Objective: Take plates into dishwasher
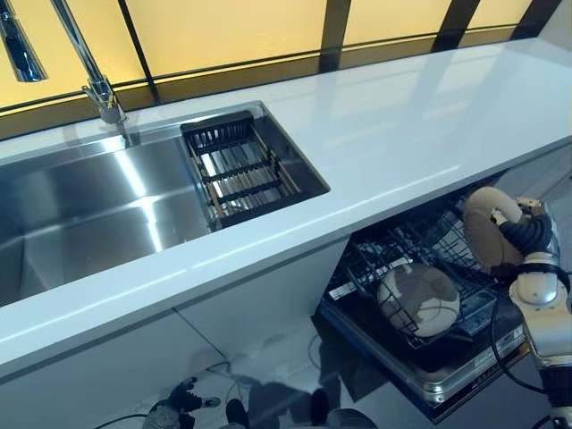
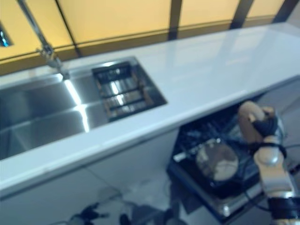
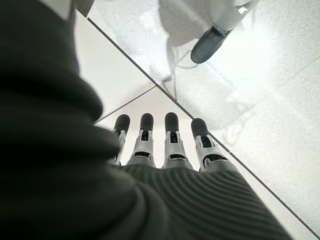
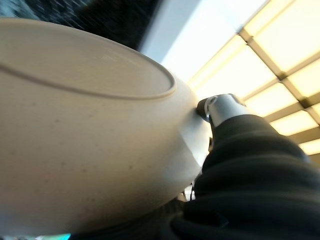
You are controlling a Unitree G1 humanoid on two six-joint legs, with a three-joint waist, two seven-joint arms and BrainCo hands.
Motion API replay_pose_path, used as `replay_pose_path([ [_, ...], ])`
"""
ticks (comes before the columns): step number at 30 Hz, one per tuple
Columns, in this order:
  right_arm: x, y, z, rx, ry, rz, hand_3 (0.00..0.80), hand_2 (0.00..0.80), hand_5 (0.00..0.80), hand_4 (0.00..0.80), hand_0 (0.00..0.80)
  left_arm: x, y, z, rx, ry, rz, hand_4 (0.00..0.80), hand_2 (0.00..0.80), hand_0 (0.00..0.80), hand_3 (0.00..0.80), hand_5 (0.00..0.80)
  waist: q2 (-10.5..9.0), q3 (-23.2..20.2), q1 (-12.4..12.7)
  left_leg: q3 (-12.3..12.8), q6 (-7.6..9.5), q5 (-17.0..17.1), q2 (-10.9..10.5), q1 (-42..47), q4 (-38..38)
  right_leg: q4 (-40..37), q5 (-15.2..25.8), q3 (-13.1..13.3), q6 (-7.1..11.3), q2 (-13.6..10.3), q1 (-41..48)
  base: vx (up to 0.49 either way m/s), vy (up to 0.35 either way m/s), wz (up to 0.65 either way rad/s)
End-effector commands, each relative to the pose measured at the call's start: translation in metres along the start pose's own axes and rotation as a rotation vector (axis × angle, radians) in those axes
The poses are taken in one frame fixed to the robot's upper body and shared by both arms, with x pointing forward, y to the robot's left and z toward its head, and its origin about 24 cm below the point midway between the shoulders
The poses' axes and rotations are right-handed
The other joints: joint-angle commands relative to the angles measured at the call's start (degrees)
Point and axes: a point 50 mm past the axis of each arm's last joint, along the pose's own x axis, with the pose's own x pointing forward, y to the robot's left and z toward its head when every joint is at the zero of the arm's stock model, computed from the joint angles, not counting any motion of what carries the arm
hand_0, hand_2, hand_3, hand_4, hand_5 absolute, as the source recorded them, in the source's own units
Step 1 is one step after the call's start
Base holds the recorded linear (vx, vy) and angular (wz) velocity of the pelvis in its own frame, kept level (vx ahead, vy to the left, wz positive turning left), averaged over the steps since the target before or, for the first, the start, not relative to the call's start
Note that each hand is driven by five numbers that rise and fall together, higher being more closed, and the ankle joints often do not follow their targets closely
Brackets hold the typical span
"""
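We have the plate point(image 1: 485, 234) in our right hand point(image 1: 527, 234), thumb and fingers curled over its rim (the right wrist view shows a finger pressed against the edge), and it stands nearly on edge above the right side of the open dishwasher rack point(image 1: 393, 255). The rack lies below and to the left of the hand, so we judge the plate must go down and inward, edge first, to fit between the tines. Another plate point(image 1: 418, 298) already sits in the rack's front part, just left of ours. Our left hand point(image 3: 165, 145) hangs by the cabinet, fingers straight, holding nothing.
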Motion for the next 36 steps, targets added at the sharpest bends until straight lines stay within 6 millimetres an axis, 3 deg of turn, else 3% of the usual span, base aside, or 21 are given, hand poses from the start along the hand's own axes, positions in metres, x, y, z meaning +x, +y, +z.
replay_pose_path([
  [1,0.013,-0.016,0.025,0.020,-0.121,-0.118,0.800,0.800,0.800,0.800,0.800,0.004,0.011,0.026,0.014,-0.093,0.020,0.000,0.000,0.000,0.000,0.000,1.12,0.73,0.36,-0.79,0.14,-2.73,-1.08,-0.35,0.18,6.92,-6.11,-0.50,-0.24,3.42,-2.42,0.000,0.000,0.00],
  [16,0.028,-0.022,0.014,-0.109,-0.058,-0.153,0.800,0.800,0.800,0.800,0.800,0.004,0.015,0.044,0.020,-0.162,0.010,0.000,0.000,0.000,0.000,0.000,2.58,4.74,1.77,-1.62,-0.92,-1.45,-0.98,-3.61,1.15,8.32,-6.95,-1.80,-0.94,2.77,-3.78,0.000,0.000,0.00],
  [27,0.043,-0.026,0.021,-0.187,-0.057,-0.145,0.800,0.800,0.800,0.800,0.800,0.003,0.017,0.047,0.032,-0.181,0.006,0.000,0.000,0.000,0.000,0.000,2.76,7.27,3.50,-2.60,-1.39,-0.71,-0.66,-5.91,2.21,8.67,-7.09,-2.42,-1.33,2.93,-4.50,-0.003,-0.030,0.01],
  [36,0.059,-0.043,0.030,-0.273,-0.060,-0.178,0.800,0.800,0.800,0.800,0.800,0.001,0.021,0.045,0.037,-0.187,0.014,0.000,0.000,0.000,0.000,0.000,3.19,9.14,5.17,-3.48,-1.86,-0.13,-0.68,-7.54,2.83,9.23,-7.60,-3.00,-1.57,2.88,-4.69,0.010,-0.026,0.06],
])
